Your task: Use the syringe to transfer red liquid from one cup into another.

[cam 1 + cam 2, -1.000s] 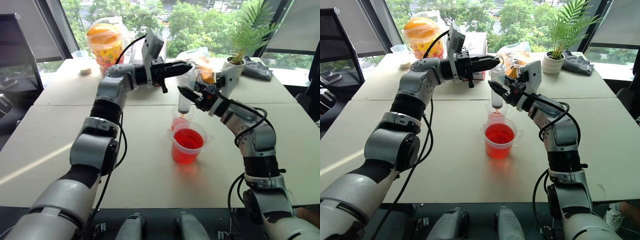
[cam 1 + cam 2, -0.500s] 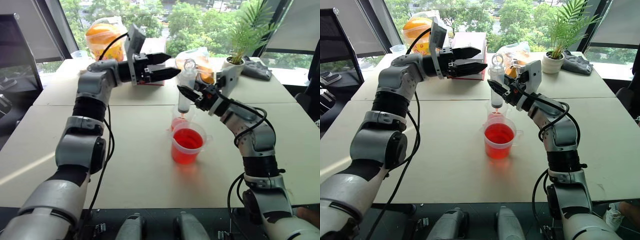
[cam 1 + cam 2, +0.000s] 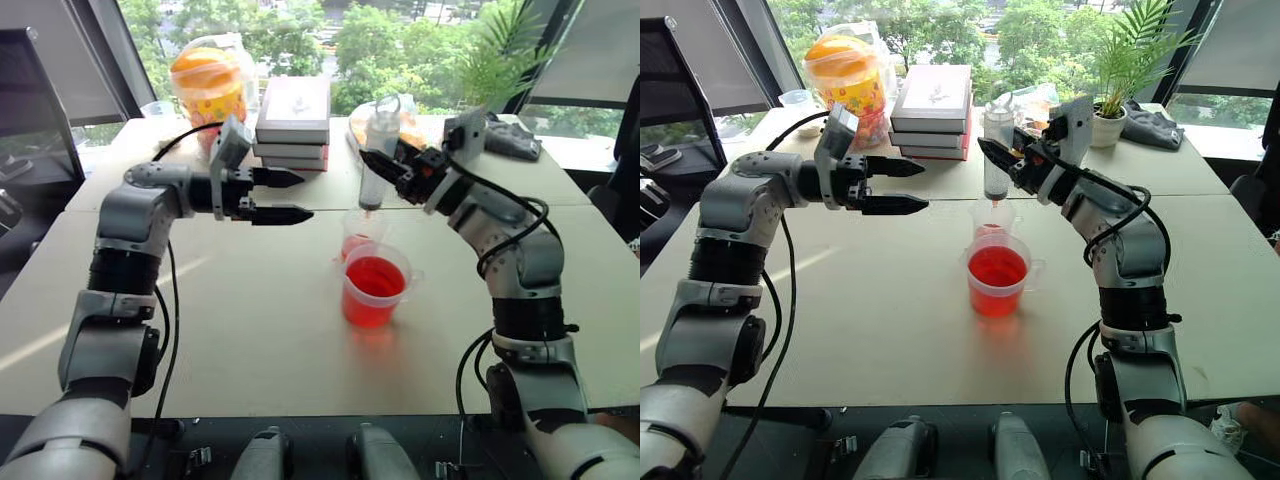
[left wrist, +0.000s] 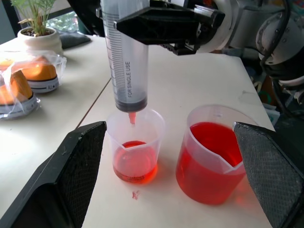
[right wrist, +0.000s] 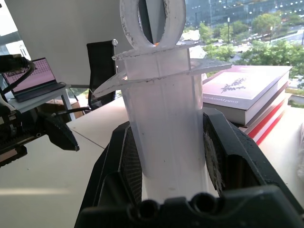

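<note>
Holding: my right gripper (image 3: 1012, 165) is clenched on the syringe (image 3: 997, 150), its fingers (image 5: 227, 156) pressed to both sides of the clear barrel.
Syringe: upright, orange tip pointing down just above the smaller cup (image 3: 994, 220), not touching it; the black plunger seal sits low in the barrel, near the tip.
Left gripper (image 3: 908, 186): released, holding nothing, its two black fingers (image 3: 282, 214) spread and pointing across toward the cups, well apart from them.
Smaller cup: on the table (image 3: 890, 300), a shallow layer of red liquid (image 4: 135, 154) in its bottom.
Larger cup (image 3: 999, 275): just in front of the smaller one, nearer to me, holding much more red liquid, pour lip at its rim.
Spill: a small red spot (image 4: 135, 194) on the table beside the smaller cup.
Behind: a stack of books (image 3: 932, 110), a bag with orange contents (image 3: 845, 75), a potted plant (image 3: 1110, 105).
</note>
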`<action>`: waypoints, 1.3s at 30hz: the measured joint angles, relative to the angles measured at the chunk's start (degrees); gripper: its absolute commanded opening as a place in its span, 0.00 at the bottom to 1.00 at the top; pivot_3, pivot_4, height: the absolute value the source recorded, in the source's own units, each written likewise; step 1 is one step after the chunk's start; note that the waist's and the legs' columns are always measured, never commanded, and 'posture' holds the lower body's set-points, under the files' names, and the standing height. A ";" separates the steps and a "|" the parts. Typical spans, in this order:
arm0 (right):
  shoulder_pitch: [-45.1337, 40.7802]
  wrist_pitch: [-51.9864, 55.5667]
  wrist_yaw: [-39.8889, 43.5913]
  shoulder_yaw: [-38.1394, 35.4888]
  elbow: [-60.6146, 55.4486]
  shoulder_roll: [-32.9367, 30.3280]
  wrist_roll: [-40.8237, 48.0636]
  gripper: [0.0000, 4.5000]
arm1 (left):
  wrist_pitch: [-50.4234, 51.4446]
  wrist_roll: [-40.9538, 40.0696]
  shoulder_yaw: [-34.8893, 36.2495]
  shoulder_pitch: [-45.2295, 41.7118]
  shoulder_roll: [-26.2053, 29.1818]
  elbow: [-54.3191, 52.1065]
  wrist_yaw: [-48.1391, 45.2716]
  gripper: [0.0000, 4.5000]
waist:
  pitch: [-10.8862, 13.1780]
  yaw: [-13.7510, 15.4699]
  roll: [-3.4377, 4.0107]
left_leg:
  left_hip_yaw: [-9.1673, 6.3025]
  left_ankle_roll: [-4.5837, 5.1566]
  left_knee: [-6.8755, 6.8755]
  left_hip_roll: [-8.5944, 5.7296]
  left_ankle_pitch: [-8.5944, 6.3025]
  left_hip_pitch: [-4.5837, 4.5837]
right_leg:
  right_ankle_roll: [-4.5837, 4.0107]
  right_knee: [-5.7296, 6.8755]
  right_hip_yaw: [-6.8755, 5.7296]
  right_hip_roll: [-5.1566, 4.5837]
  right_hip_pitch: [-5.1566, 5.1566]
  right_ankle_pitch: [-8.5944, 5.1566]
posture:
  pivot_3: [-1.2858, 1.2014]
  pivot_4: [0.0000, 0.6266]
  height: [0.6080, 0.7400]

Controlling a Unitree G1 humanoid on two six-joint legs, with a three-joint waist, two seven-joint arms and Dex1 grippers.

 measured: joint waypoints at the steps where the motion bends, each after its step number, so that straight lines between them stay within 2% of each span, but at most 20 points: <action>1: -0.97 2.09 -0.63 -0.83 -1.05 -0.70 1.02 0.32 | 0.00 -0.12 -0.12 0.69 0.33 -0.71 -0.32 0.98 | 0.00 0.00 0.00 | 0.00 0.00 -0.01 0.00 0.00 0.00 | 0.00 -0.01 0.00 -0.01 0.00 0.00 | 0.52 0.24 1.00; 6: -4.58 16.10 -4.26 -5.43 -4.99 -5.78 7.38 0.32 | -0.35 -0.32 -1.70 2.10 0.94 -2.78 -1.45 0.98 | 0.00 0.61 0.00 | 0.01 0.01 0.00 0.00 -0.01 -0.01 | 0.00 -0.05 0.00 -0.04 0.03 0.00 | 0.52 0.24 1.00; 9: -9.19 31.71 -9.37 -8.00 -3.37 -13.14 8.40 0.32 | -0.47 -0.73 -1.93 2.68 0.88 -3.66 -1.52 0.98 | 0.01 1.08 0.03 | 0.02 0.02 -0.01 -0.01 -0.01 -0.02 | -0.02 -0.08 0.00 -0.09 0.03 0.00 | 0.52 0.24 1.00; 12: -12.74 43.58 -11.92 -7.34 1.83 -22.18 5.96 0.32 | -0.78 -0.75 -2.06 3.45 0.80 -3.79 -1.49 0.98 | 0.01 1.26 0.02 | 0.01 0.06 -0.05 -0.01 -0.04 -0.02 | -0.03 -0.24 -0.02 -0.11 0.09 0.00 | 0.52 0.24 1.00; 16: -13.53 51.75 -8.93 1.48 9.20 -28.08 4.32 0.32 | -1.67 -0.74 -2.56 3.44 -0.72 -3.78 -1.46 0.98 | 0.01 0.59 0.03 | 0.16 0.13 -0.06 0.00 -0.07 -0.02 | -0.03 -0.25 0.08 -0.08 0.06 0.00 | 0.52 0.24 1.00; 19: -13.47 54.36 -4.90 9.03 15.25 -30.19 3.56 0.32 | -1.91 -0.74 -3.37 3.44 -1.03 -3.81 -1.41 0.98 | 0.02 0.52 0.05 | 0.17 0.13 -0.07 0.02 -0.07 -0.03 | -0.03 -0.20 0.09 -0.04 0.02 0.00 | 0.52 0.24 1.00; 27: -13.58 51.65 4.24 24.48 30.30 -29.67 -1.59 0.32 | -1.94 -0.80 -3.41 4.76 -1.08 -5.04 -0.17 0.98 | 0.02 0.66 0.05 | 0.18 0.13 -0.04 0.01 -0.08 -0.04 | -0.02 -0.22 0.09 -0.03 0.02 0.00 | 0.52 0.24 1.00; 33: -13.81 45.46 9.31 28.96 39.46 -26.15 -6.79 0.99 | -2.16 -0.71 -4.10 8.66 1.02 -9.93 0.18 1.00 | 0.02 0.71 0.04 | 0.16 0.13 -0.04 0.02 -0.08 -0.05 | -0.02 -0.20 0.07 -0.03 0.01 0.00 | 0.52 0.24 1.00; 36: -14.05 44.52 11.22 29.11 40.10 -26.36 -8.55 0.99 | -2.27 -0.72 -4.21 9.48 1.76 -11.07 0.18 1.00 | 0.02 0.86 0.05 | 0.17 0.13 0.00 0.00 -0.08 -0.05 | -0.02 -0.20 0.07 -0.05 0.02 0.00 | 0.52 0.24 1.00; 39: -13.84 45.19 13.42 28.67 35.08 -28.96 -8.36 0.99 | -2.05 -0.91 -4.24 9.76 1.95 -11.77 0.29 1.00 | 0.05 1.11 0.09 | 0.14 0.13 -0.01 0.00 -0.08 -0.09 | -0.02 -0.21 0.05 -0.05 -0.01 0.00 | 0.52 0.24 1.00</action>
